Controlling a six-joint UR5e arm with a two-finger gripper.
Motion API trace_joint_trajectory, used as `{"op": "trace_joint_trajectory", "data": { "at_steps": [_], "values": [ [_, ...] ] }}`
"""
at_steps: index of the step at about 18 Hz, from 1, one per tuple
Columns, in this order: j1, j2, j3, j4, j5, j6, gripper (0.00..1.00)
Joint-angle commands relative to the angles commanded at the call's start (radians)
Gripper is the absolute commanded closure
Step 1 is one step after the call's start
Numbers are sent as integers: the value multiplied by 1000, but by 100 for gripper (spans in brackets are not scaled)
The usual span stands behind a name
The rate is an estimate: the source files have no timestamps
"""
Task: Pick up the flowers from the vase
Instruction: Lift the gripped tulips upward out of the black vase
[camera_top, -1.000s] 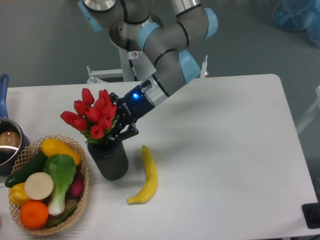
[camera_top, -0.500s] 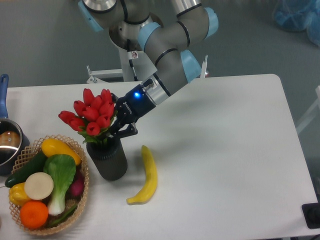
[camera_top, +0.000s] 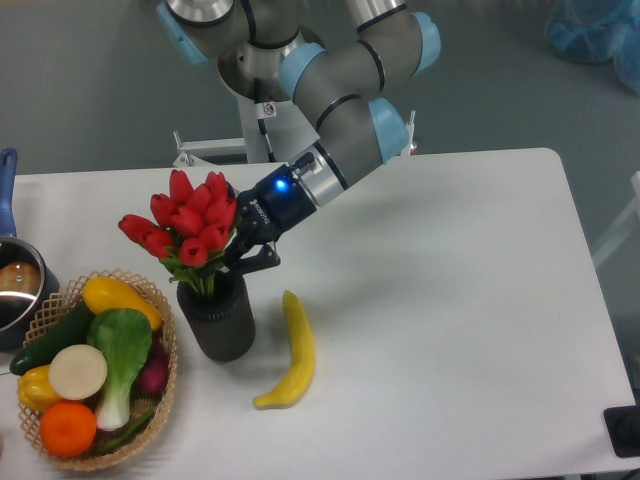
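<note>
My fingers were clamped on the red tulip bunch; stems dragging the short dark ribbed vase could have tipped it toward the yellow banana at four o'clock.

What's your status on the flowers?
Gripper shut on flowers, at the bunch's right side. Stems' lower ends inside vase, not out yet. Banana and basket beside vase, nothing above the bunch.

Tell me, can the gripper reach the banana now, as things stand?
Probably not at once: the gripper appears shut on the flowers, whose stems sit in the vase. The banana itself lies uncovered on the table.
</note>
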Motion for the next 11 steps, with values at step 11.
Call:
{"op": "trace_joint_trajectory", "data": {
  "at_steps": [11],
  "values": [
    [31,74,38,-2,0,-215,53]
  ]
}}
